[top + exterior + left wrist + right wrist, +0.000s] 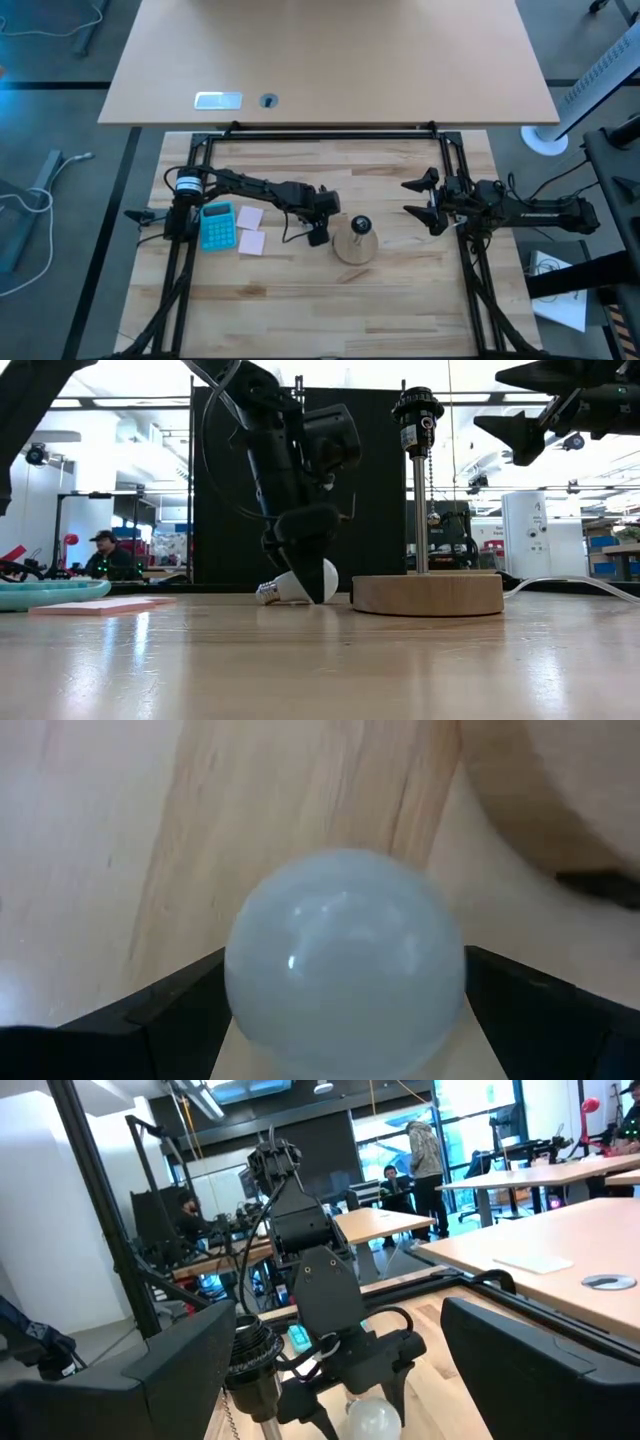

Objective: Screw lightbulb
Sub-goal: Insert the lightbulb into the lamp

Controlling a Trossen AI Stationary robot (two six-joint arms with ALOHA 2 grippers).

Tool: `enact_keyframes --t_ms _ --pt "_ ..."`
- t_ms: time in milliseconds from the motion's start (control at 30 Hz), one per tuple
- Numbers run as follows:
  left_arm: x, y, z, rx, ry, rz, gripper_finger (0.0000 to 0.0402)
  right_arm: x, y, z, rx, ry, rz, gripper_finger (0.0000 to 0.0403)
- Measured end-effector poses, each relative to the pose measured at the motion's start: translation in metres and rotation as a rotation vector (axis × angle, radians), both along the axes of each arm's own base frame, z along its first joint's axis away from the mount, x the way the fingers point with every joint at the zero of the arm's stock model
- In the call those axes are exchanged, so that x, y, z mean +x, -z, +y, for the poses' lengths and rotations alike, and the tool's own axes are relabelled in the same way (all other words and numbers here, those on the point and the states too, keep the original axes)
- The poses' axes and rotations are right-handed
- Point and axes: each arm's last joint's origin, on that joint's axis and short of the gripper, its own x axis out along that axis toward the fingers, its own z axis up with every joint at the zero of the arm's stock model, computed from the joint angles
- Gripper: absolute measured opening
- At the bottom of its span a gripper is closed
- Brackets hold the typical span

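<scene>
The small white lightbulb (290, 585) lies on its side on the wooden table, its greyish screw base (265, 595) pointing away from the lamp. My left gripper (305, 570) stands over it and is shut on its round globe (345, 960). Just beside it stands the round wooden disc (428, 594) with a thin post and the black socket knob (417, 408) on top. In the high view the disc (355, 247) sits right of my left gripper (320, 228), which hides the bulb there. My right gripper (418, 198) is open and empty in the air, right of the lamp. My left gripper has the bulb's round glass globe (250, 990) between its two fingers (170, 1015), one on each side of its widest part. The fingers come from above, slanting down. The bulb lies on its side on the table (300, 603).
A teal calculator (217, 225) and two pink sticky notes (250, 228) lie left of my left gripper. A black frame (320, 132) runs round the work area, with a second table (330, 60) beyond it. A pull chain (432, 490) hangs from the socket. People sit in the room behind.
</scene>
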Motion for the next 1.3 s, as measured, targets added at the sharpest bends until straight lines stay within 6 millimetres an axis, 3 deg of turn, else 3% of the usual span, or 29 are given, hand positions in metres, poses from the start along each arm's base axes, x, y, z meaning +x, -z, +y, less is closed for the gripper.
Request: enact_keyframes --t_ms 200,633,933,1100,1300 --pt "0.002 -0.001 0.000 -0.001 -0.006 -0.023 0.0352 0.000 0.000 0.000 0.000 -0.001 0.000 0.0348" --pt "0.004 -0.002 0.001 0.019 -0.006 -0.041 0.0272 0.000 0.000 0.000 0.000 0.000 0.000 0.0348" --pt "0.002 -0.010 0.000 0.015 -0.017 -0.045 0.0267 0.000 0.000 0.000 0.000 0.000 0.000 0.0348" --pt "-0.011 -0.049 -0.002 0.000 -0.058 -0.108 0.0266 -0.001 -0.004 0.000 -0.003 0.000 -0.049 0.0348" --pt "-0.042 -0.130 -0.008 -0.034 -0.121 -0.352 0.0265 -0.006 -0.024 0.000 -0.024 0.004 -0.230 0.0348"
